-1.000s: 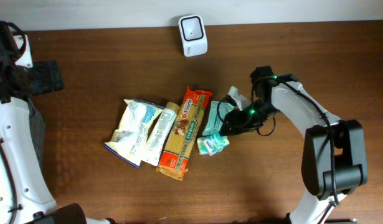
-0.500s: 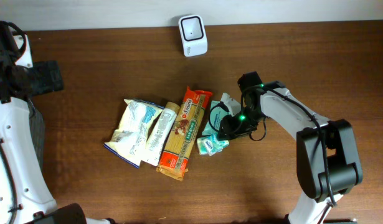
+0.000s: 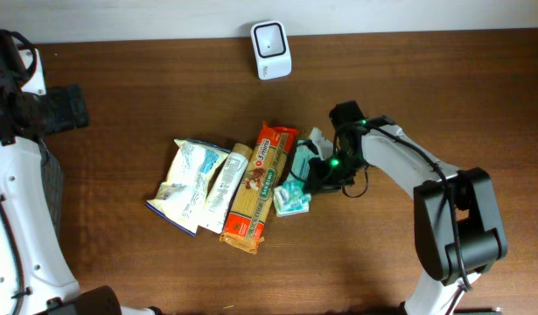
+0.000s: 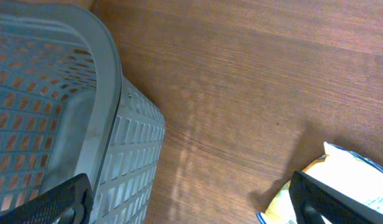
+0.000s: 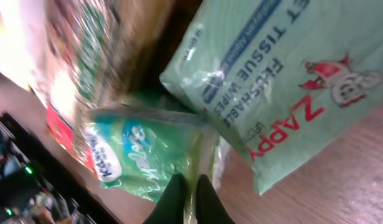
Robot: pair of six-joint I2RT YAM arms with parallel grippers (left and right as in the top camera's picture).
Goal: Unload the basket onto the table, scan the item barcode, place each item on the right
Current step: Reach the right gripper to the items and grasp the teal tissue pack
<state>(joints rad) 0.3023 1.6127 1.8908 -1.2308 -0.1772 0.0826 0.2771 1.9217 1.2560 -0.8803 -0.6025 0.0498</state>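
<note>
Evidently the right claw (image 5: pixel 190 198) is pinching the edge of the small green packet (image 5: pixel 141 158), beside the tissue pack (image 5: pixel 284 81) on the worktop (image 3: pixel 120 105), probably to carry it to the scanner (image 3: pixel 270 50). The left claw (image 4: pixel 191 205) hangs spread by the basket (image 4: pixel 85 93).

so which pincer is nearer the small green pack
Right. The right pincer is shut on the small green pack; the left pincer hangs open far off, beside the grey basket.

The pale green wipes pack (image 5: pixel 291 81) read "ZAPPY" in red plus "FLUSHABLE" and "TISSUE", but the script on the smaller green packet (image 5: pixel 151 158) was too blurry.
</note>
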